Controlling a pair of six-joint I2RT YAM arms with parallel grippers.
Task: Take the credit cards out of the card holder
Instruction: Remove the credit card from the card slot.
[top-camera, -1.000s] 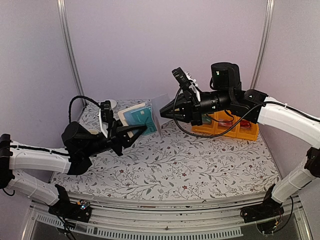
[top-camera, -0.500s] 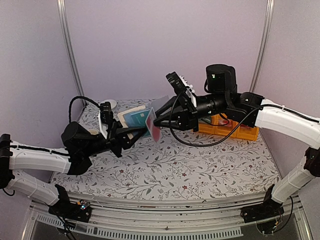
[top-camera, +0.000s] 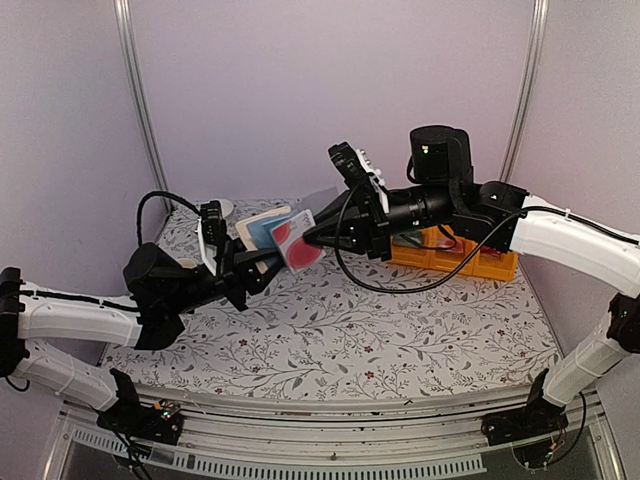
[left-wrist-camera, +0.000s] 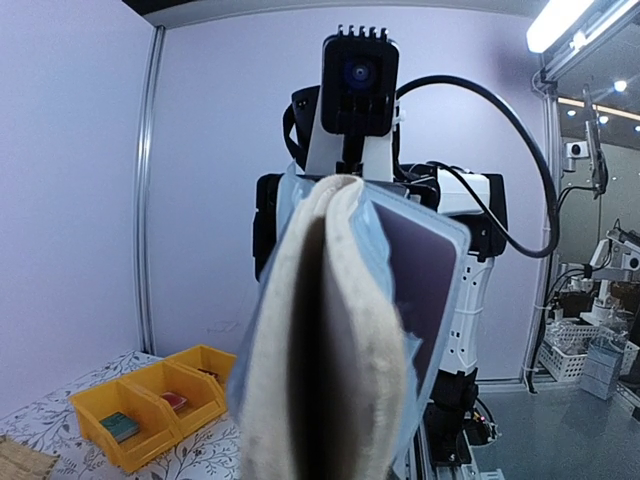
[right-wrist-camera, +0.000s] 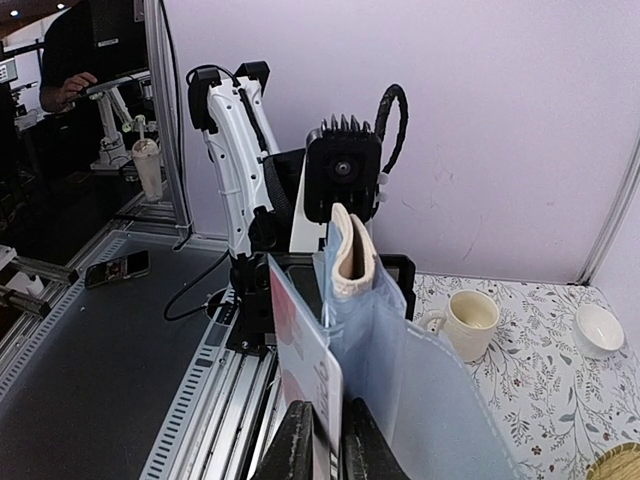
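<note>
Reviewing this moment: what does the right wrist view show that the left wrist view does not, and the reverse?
Only the right wrist view: the right gripper, its jaws pinched on the red-pink card, plus a mug and a white bowl on the table. Only the left wrist view: the yellow bins with small items inside. Both: the card holder, seen edge-on with its clear pockets, and the opposite wrist's camera facing back.

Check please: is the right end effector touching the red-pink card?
Touching. The right wrist view shows the right end effector with both fingers pressed against the lower edge of the red-pink card.
</note>
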